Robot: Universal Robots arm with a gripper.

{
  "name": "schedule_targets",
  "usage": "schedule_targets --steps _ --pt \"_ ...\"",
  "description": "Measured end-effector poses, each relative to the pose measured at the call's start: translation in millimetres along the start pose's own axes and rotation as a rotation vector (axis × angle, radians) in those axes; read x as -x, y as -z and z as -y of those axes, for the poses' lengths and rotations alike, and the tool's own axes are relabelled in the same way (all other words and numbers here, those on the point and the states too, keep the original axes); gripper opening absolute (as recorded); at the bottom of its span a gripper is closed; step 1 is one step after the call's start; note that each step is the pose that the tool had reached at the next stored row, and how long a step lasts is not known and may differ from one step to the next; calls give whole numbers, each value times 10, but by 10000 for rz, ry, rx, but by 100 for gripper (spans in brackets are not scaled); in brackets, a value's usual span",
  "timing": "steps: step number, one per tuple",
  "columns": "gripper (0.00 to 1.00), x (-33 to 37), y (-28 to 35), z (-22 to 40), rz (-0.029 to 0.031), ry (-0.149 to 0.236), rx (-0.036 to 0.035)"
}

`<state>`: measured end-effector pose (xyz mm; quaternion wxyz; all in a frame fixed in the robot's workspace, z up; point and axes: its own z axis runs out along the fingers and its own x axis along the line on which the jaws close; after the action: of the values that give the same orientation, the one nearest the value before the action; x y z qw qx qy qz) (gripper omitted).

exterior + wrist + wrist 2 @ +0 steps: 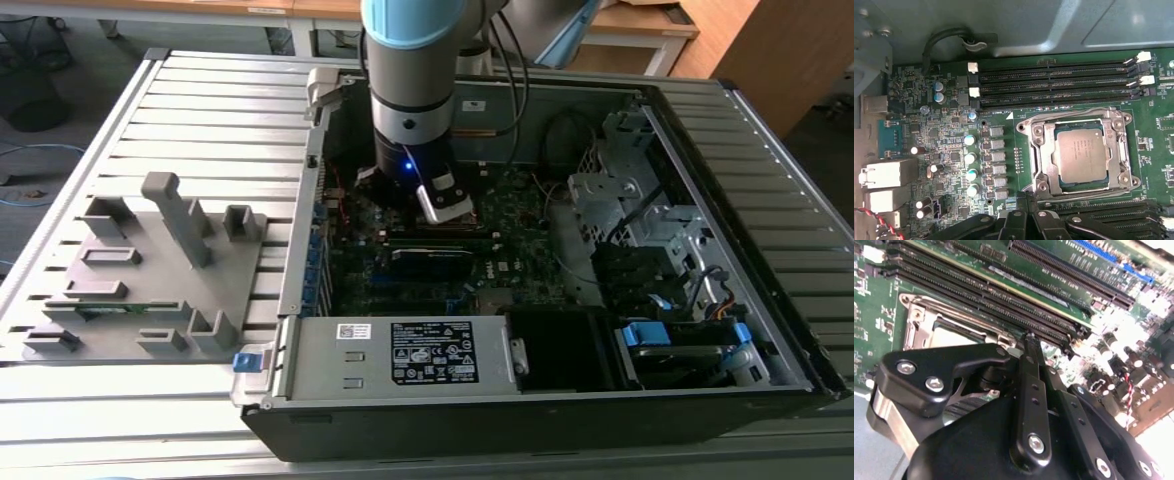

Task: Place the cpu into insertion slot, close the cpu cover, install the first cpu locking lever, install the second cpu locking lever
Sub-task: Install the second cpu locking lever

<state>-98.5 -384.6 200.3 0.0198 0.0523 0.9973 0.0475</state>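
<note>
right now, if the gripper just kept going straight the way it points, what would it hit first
Probably the motherboard at the near edge of the insertion slot. The gripper points down there, with the cpu seated under the closed cpu cover. Depth is unclear; a locking lever could come first.

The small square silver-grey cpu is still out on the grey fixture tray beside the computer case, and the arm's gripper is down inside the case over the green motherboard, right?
Not quite. In the first wrist view the small square silver-grey cpu already sits in the silvery-rimmed insertion slot on the green motherboard, not on the grey fixture tray. The gripper is indeed down inside the case over the board.
</note>
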Motion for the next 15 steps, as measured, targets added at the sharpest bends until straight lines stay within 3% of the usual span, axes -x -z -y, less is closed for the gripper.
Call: schedule_targets --steps 8,12,15 --pt "11 4 125 -13 1 0 2" --pt "11 9 132 -14 0 2 2" --pt "11 69 128 -24 0 0 1"
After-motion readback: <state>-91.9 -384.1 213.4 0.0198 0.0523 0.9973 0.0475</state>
